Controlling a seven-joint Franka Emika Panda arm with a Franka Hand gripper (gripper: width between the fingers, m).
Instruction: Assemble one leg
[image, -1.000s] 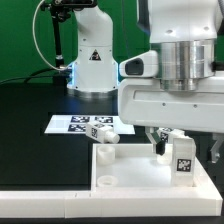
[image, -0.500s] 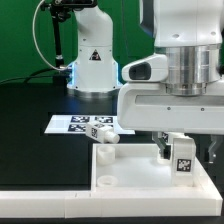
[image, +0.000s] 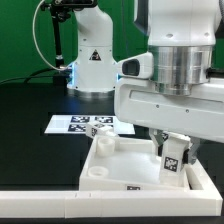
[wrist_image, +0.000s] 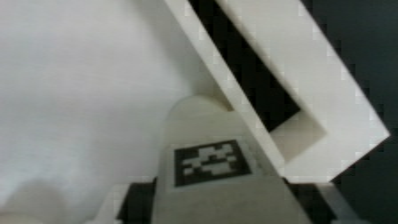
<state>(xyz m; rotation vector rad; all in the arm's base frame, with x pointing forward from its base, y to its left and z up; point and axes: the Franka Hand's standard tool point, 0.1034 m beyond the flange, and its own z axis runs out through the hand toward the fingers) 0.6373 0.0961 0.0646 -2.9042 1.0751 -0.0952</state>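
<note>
Holding a stubby white leg in the gripper, the Franka arm sits low over the large white square panel on the black table. The fingers are closed on the leg, whose square tag faces the exterior camera and now leans at a slant, where half a second ago it stood square and upright. The wrist and its grey housing have also turned and drifted toward the exterior view's left since the earlier frames. The panel itself appears shifted or swung round as well: its raised near corner now lies further toward the exterior view's left and higher in the picture. Judging from this, the arm is probably twisting the leg into a corner hole, and the panel is being dragged along with the turn, though the hole itself is hidden behind the gripper.

In the wrist view the leg fills the foreground, tag toward the lens, with the panel's rim running past beside it.

A second leg lies loose at the panel's far edge, just in front of the marker board.
</note>
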